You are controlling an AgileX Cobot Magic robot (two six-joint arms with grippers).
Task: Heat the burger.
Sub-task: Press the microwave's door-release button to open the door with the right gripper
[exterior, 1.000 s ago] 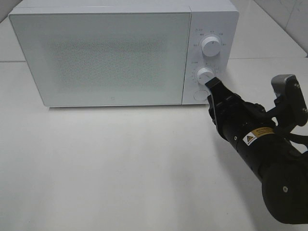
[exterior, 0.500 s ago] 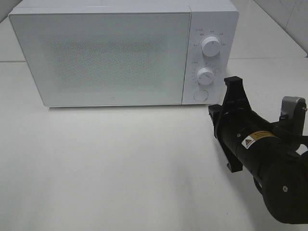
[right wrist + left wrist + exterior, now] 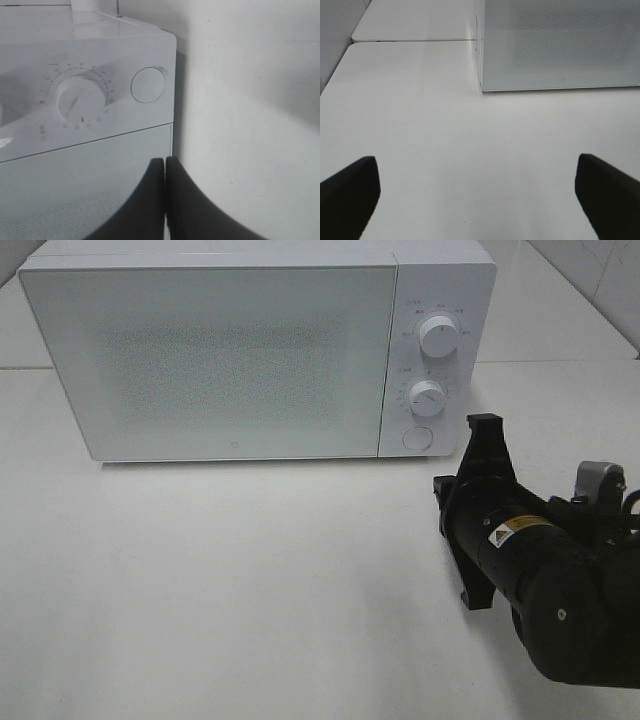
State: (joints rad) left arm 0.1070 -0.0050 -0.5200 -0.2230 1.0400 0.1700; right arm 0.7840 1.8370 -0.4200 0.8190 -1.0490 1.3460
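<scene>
Hovering left gripper point(image 3: 475, 159): fingers spread wide with nothing between them, above the bare table point(image 3: 420, 125), near the left corner of the microwave point(image 3: 560, 45).
Microwave door point(image 3: 210, 350): shut and frosted.
Burger: not in sight; I judge it is behind the door, but cannot confirm.
Lower knob point(image 3: 427, 398): probably the timer. To turn it well, open the fingers first, centre them on its rim, and rotate without pushing the microwave.
Round button point(image 3: 416, 437): just below the knob; better not to touch it, as it may release the door.
Right gripper point(image 3: 484, 422): clenched on nothing, near the control panel point(image 3: 470, 370) but apart from it.
</scene>
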